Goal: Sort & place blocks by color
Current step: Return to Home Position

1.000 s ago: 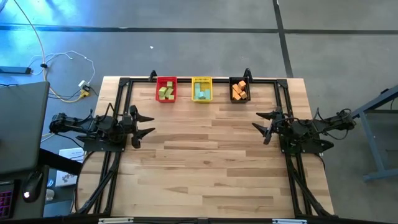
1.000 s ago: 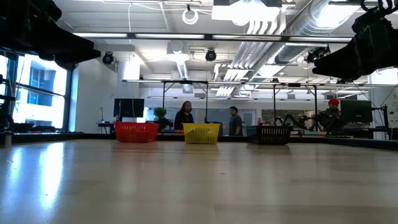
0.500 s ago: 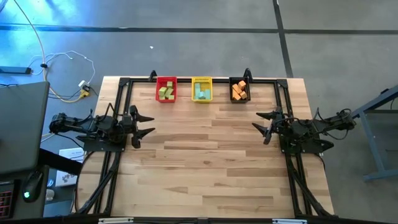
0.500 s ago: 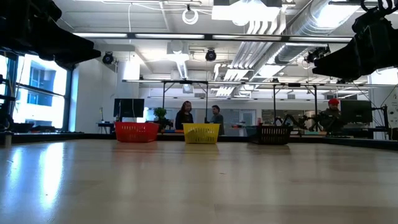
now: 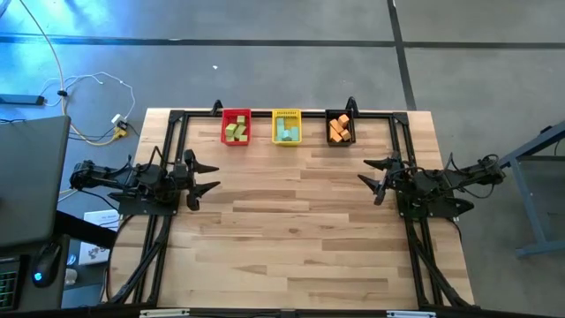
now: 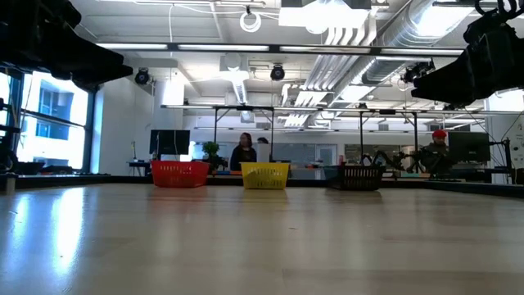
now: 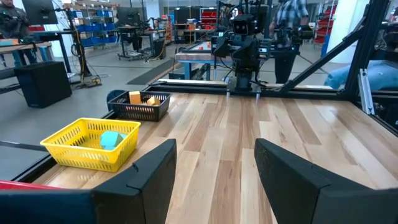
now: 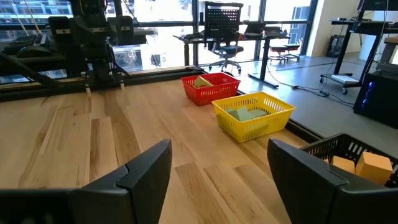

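- Left claw (image 5: 217, 176): stationed at the left edge of the surface (image 5: 291, 238), about midway along that edge, pointing inward. Fingers (image 7: 152, 177) spread wide, empty.
- Red bin (image 5: 236, 112): leftmost of three bins in a row at the far edge of the surface. Yellow-green blocks (image 5: 234, 131) lie inside it.
- Yellow bin (image 5: 287, 112): middle of the row, near the red bin but apart from it. Teal blocks (image 5: 284, 132) lie inside it.
- Black bin (image 5: 340, 113): rightmost of the row. Orange blocks (image 5: 338, 131) lie inside it.
- Right claw (image 5: 362, 171): stationed at the right edge of the surface, facing the left claw and well apart from it. Fingers (image 8: 146, 171) spread wide, empty.
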Action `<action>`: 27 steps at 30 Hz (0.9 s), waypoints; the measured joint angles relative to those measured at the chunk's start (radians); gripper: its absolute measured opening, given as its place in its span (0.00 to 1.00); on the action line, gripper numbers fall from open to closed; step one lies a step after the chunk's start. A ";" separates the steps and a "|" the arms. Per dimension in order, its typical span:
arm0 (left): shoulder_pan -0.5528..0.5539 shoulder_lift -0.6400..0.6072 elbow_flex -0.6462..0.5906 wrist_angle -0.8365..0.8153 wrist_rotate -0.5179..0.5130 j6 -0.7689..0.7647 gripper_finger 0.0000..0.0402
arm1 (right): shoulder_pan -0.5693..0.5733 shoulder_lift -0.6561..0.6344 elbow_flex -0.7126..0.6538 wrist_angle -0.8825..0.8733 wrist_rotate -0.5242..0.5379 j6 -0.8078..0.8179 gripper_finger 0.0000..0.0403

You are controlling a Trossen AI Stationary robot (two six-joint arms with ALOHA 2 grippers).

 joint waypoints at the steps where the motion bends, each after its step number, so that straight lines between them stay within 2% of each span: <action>1: 0.000 0.000 0.000 0.000 0.000 0.000 0.51 | 0.000 0.000 0.000 0.000 0.000 0.000 0.62; 27: 0.000 0.000 0.000 0.000 0.000 0.000 0.51 | 0.000 0.000 0.000 0.000 0.000 0.000 0.62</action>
